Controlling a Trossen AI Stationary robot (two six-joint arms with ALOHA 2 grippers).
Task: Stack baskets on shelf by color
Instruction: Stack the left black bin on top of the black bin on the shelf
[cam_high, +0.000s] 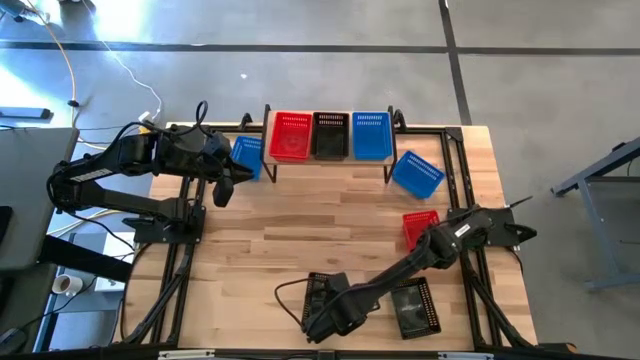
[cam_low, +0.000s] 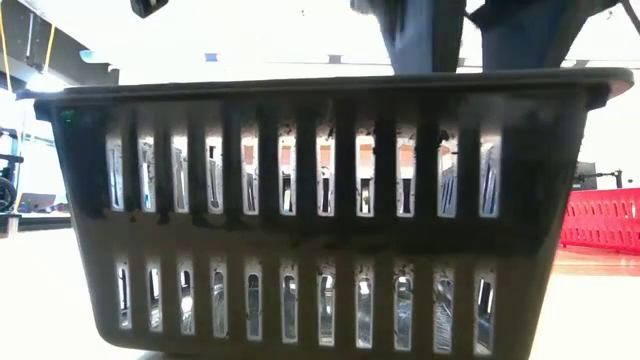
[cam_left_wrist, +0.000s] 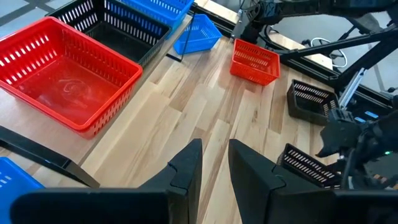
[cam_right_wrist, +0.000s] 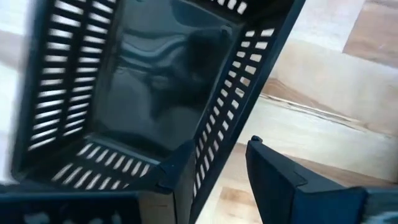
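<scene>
The shelf (cam_high: 330, 163) stands at the table's far edge and carries a red basket (cam_high: 291, 135), a black basket (cam_high: 331, 135) and a blue basket (cam_high: 370, 135) side by side. My right gripper (cam_high: 322, 318) is open over a black basket (cam_high: 322, 290) standing on its base near the table's near edge. One finger is inside it and one outside. My left gripper (cam_high: 222, 188) hovers open, with a narrow gap, by the shelf's left end, next to a blue basket (cam_high: 246, 155). My right gripper (cam_right_wrist: 217, 149) comes from above and stands astride a side wall (cam_right_wrist: 227, 106) of the black basket, close to a corner. One finger (cam_right_wrist: 177, 171) is inside and the other (cam_right_wrist: 273, 177) outside. I cannot tell whether either finger touches the wall.
A second black basket (cam_high: 415, 308) lies right of the one under my right gripper. A red basket (cam_high: 420, 228) and a tilted blue basket (cam_high: 417, 172) sit on the table's right side. Bare wood lies in the middle (cam_high: 300, 225).
</scene>
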